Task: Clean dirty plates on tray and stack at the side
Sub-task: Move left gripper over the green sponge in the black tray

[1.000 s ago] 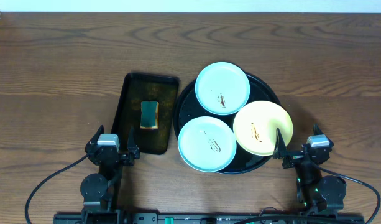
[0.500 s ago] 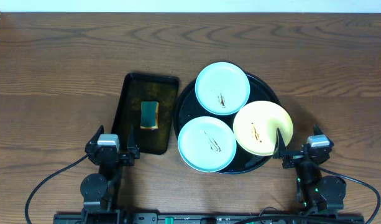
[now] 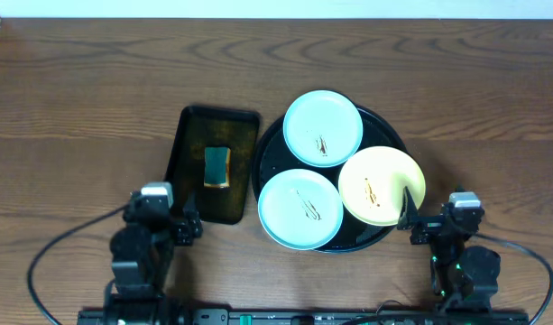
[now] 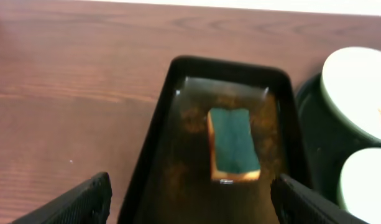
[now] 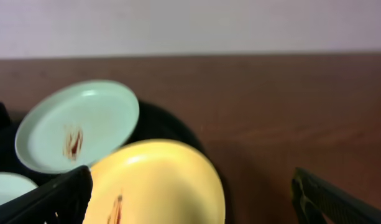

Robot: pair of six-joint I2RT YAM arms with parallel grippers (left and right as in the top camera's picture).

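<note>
Three plates lie on the round black tray (image 3: 269, 158), each with a brown smear. A mint one (image 3: 323, 127) is at the back, another mint one (image 3: 300, 208) at the front left, and a yellow one (image 3: 381, 185) at the front right. My left gripper (image 3: 161, 221) is open and empty at the near end of the rectangular tray, seen open in the left wrist view (image 4: 190, 205). My right gripper (image 3: 438, 223) is open and empty just right of the yellow plate (image 5: 159, 183), seen open in the right wrist view (image 5: 190, 199).
A rectangular black tray (image 3: 190, 135) lies left of the round tray, holding a green sponge (image 3: 217, 167) in brownish liquid. The sponge also shows in the left wrist view (image 4: 232, 144). Bare wooden table lies to the far left, right and back.
My left arm has shifted slightly, its wrist a little farther from the table's front edge. The right wrist has shifted a little too. Plates, trays and sponge have not moved.
</note>
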